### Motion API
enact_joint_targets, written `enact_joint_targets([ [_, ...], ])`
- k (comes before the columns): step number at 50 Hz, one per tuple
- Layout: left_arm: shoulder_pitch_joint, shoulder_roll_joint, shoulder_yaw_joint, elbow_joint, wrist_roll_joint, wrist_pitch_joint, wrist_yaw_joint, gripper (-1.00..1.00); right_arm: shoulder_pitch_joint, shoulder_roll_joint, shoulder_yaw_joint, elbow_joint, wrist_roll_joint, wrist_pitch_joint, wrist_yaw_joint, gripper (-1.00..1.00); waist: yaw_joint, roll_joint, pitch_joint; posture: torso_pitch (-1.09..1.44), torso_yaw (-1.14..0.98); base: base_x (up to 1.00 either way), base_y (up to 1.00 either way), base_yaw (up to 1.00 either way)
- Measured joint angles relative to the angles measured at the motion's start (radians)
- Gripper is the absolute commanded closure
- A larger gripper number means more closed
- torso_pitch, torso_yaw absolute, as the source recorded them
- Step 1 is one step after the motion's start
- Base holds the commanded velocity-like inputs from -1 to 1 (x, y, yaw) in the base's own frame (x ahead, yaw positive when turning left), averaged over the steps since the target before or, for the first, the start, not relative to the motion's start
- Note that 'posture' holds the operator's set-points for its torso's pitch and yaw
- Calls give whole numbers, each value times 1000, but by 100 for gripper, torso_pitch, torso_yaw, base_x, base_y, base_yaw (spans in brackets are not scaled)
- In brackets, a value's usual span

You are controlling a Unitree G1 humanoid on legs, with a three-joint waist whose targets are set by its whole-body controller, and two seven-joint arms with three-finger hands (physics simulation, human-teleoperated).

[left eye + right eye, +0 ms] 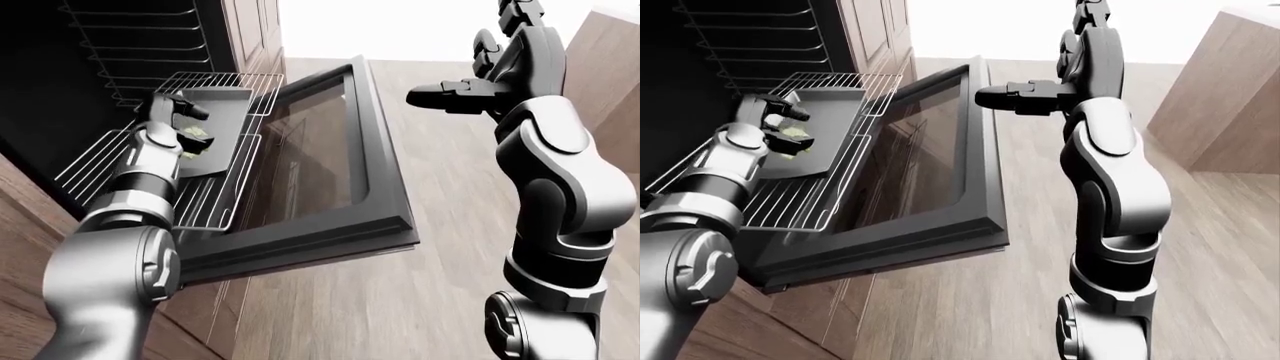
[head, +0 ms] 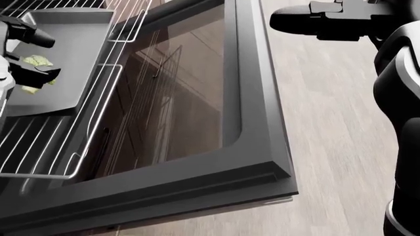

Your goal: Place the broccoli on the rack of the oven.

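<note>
The oven door [image 2: 249,123] hangs open, sloping across the middle of the head view. The rack [image 2: 85,132] is pulled out over the door's inner edge, at the view's left. A tray [image 2: 72,59] lies on the rack, toward its far end. The broccoli [image 2: 36,61] sits on the tray near its left edge, between the fingers of the left robot hand [image 2: 26,54]. The right robot hand [image 1: 450,96] hangs well apart, past the door's right edge, over the floor [image 2: 335,128].
</note>
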Motion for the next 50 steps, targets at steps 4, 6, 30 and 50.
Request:
enact_joint_targets([
  [4, 4, -1, 1, -2, -4, -3, 7, -44, 0, 1, 1, 5, 1, -3, 0, -100, -1, 0, -1, 0, 0, 0, 0, 0],
  [6, 0, 0, 0, -3, -4, 0, 8, -44, 1, 1, 2, 10, 0, -7, 0, -100, -1, 0, -1, 0, 0, 0, 0, 0],
  [30, -61, 6, 55, -23, -151, -10, -44, -100, -4, 2, 5, 6, -1, 1, -1, -100, 0, 5, 1, 0, 0, 0, 0, 0],
  [50, -87, 12, 45, -129, -396, -24, -187, -100, -26, -10, 13, 1, -40, 78, 11, -100, 2, 2, 8, 0, 0, 0, 0, 0],
])
